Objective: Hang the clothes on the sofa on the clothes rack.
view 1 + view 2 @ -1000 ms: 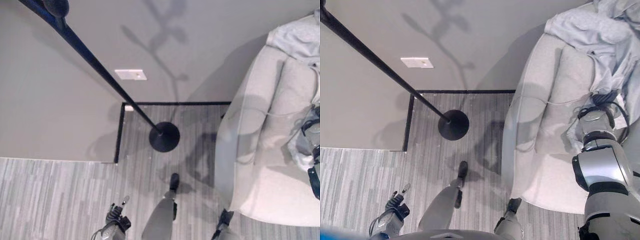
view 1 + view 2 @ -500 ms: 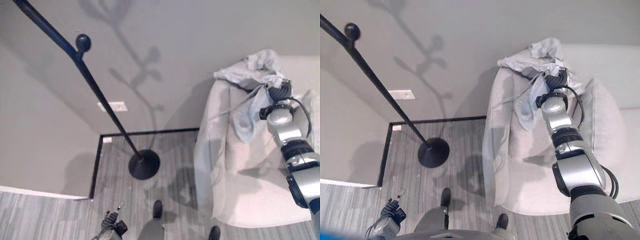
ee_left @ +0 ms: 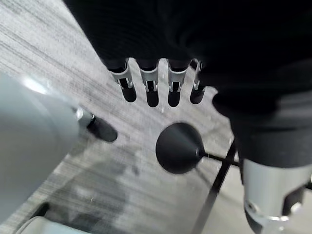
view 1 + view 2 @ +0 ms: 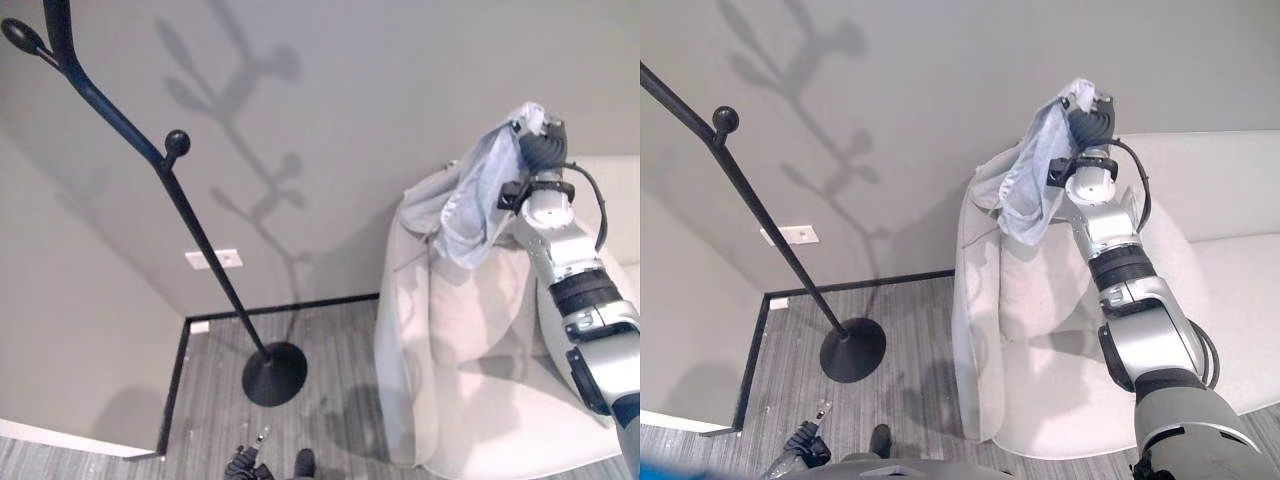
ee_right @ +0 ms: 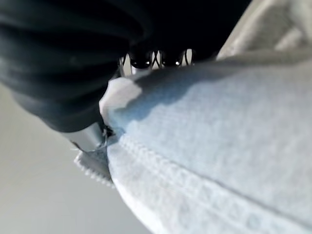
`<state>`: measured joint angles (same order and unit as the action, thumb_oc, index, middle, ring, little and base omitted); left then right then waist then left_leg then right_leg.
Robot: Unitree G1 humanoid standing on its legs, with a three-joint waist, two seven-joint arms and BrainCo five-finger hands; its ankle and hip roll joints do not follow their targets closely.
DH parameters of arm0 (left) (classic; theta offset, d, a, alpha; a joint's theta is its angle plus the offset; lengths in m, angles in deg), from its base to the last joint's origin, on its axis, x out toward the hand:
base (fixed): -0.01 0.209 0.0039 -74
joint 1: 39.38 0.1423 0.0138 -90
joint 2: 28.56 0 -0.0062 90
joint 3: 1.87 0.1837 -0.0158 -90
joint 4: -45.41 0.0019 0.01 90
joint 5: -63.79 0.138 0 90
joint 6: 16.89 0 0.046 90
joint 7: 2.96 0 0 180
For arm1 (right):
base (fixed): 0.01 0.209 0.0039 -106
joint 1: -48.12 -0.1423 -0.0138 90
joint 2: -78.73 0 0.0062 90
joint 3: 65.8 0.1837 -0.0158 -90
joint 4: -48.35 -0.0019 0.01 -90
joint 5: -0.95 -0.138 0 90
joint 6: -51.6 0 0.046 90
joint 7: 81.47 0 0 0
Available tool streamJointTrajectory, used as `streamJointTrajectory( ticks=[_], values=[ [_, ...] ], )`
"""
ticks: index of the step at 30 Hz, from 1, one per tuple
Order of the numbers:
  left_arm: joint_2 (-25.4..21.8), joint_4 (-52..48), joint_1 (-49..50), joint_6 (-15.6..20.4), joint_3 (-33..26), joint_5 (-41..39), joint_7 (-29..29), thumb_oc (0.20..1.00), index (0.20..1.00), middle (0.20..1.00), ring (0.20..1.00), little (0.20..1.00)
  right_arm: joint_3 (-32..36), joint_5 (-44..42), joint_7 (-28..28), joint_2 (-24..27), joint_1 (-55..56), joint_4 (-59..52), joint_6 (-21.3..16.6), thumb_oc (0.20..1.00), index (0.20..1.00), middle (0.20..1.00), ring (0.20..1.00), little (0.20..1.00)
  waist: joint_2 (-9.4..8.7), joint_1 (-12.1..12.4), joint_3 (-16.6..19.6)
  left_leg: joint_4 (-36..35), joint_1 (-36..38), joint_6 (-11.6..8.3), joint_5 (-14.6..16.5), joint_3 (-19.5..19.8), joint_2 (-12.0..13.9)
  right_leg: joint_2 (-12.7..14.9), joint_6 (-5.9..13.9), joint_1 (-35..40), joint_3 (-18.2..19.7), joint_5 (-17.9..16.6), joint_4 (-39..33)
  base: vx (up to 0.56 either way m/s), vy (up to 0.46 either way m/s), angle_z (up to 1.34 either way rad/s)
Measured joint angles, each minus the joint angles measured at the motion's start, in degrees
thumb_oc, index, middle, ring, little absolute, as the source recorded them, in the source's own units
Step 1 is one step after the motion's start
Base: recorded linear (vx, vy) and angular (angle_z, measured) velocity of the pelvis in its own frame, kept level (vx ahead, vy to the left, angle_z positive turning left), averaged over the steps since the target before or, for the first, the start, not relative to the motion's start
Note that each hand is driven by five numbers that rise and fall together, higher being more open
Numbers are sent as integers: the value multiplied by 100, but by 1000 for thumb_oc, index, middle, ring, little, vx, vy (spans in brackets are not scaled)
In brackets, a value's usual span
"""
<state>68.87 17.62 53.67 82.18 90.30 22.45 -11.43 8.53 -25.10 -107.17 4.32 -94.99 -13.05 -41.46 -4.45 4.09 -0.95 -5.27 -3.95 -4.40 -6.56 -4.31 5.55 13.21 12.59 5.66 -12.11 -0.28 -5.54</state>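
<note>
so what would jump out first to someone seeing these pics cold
The right hand, raised high above the pale sofa, is shut on a light blue-grey garment that hangs down over the sofa's backrest. To the left, a tall black clothes rack with knobbed pegs leans across the view, its round base on the striped floor. The left hand hangs low over the floor.

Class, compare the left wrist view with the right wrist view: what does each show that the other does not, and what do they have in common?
Left wrist view alone: the clothes rack's round black base on the striped grey floor, past the left hand hanging with nothing in it. Right wrist view alone: the pale blue garment, clutched by the right hand against the wall. Both share a dark ribbed cover and a row of fingers.
</note>
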Motion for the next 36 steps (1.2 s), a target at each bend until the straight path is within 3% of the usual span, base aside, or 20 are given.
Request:
streamJointTrajectory(
  ticks=[5,9,19,25,32,36],
  values=[
    [-112,-983,-94,5,209,241,-62,1000,1000,1000,1000,1000,-237,-156,7,7,-490,-559,-141,200,200,200,200,200,145,-107,40,-2,174,-21,17,-32,5,16,-18,142,57,-5,-1,-2,-3,-4],
    [-116,-981,-207,43,272,409,-182,1000,1000,1000,1000,1000,-575,-206,8,-12,-1196,-376,-291,200,200,200,200,200,206,-160,79,-2,246,-35,29,-131,27,12,-18,146,162,-6,-1,2,-2,-13],
    [-251,-1033,-349,120,486,907,-459,1000,1000,1000,1000,1000,-992,-650,22,-451,-2044,-279,-556,200,200,200,200,200,152,-211,137,-1,318,-36,28,-118,68,-30,-34,233,140,-15,-1,0,-2,1],
    [-666,-1214,-526,175,601,1712,-991,1000,1000,1000,1000,1000,-1127,-848,-25,-511,-2556,-316,-744,200,200,200,200,200,153,-218,159,-1,323,-43,22,-100,94,-64,-45,249,130,-22,-2,0,0,0],
    [-1252,-2640,-724,257,663,2643,-1681,1000,1000,1000,1000,1000,-1327,-1092,-123,-506,-2680,-798,-1029,200,200,200,200,200,163,-226,257,-2,319,-69,5,-19,123,-105,-59,281,78,-15,-3,4,-5,3],
    [-1450,-2818,-941,418,703,2991,-1932,1000,1000,1000,1000,1000,-1539,-1261,-137,-507,-2777,-788,-1179,200,200,200,200,200,188,-234,336,-3,318,-70,7,-13,132,-112,-62,282,79,-16,-3,0,0,0]
  ],
)
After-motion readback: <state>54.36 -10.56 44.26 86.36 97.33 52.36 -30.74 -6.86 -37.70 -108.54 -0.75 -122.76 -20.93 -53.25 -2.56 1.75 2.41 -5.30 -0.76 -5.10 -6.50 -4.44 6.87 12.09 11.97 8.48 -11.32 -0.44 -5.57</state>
